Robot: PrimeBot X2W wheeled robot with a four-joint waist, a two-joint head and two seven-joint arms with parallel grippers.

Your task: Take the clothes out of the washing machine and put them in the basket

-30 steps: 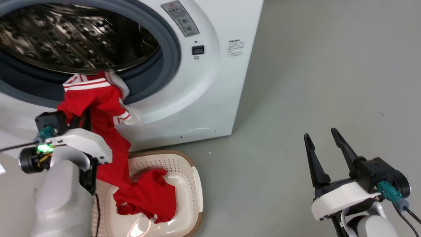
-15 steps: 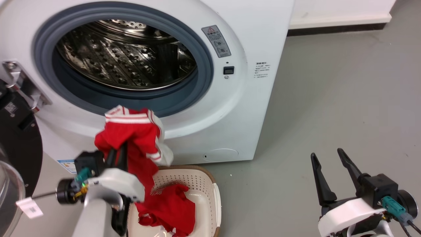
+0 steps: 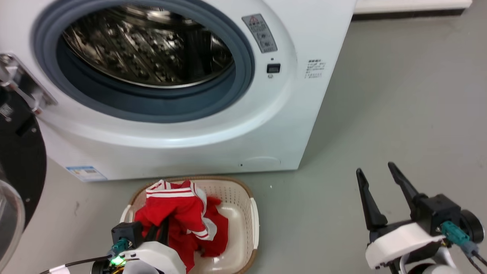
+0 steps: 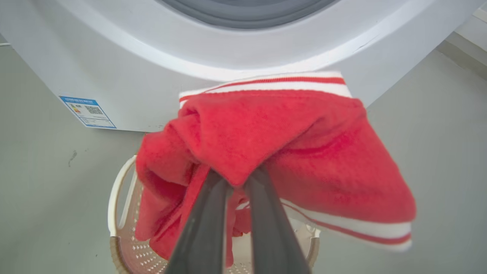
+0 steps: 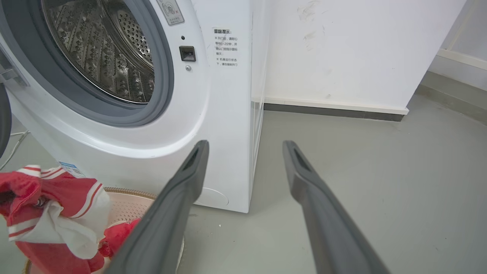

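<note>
We are at the drop-off step of the laundry task. Our left gripper is clamped on a bunched fold of the clothes, a bright red garment with white-striped trim. Its two dark fingers are pressed together with the cloth pinched between them.

From the head camera, the garment hangs from that grip over the basket, a low cream one with a brown rim. The basket stands on the grey floor, just in front of the washing machine. The lower folds of red cloth lie inside the basket, and the held part rises above its rim (a white-lined flap droops toward the basket's middle).

The machine's porthole is open, and the part of the steel drum we can see is bare metal. Our right gripper hovers well apart to the right, over bare floor, with its fingers spread and nothing between them.

The next move, as we judge it, is to part the left fingers so the cloth falls inside the rim. We would then lift straight up, since the fabric may cling to the fingers or leave a striped cuff draped over the edge.
</note>
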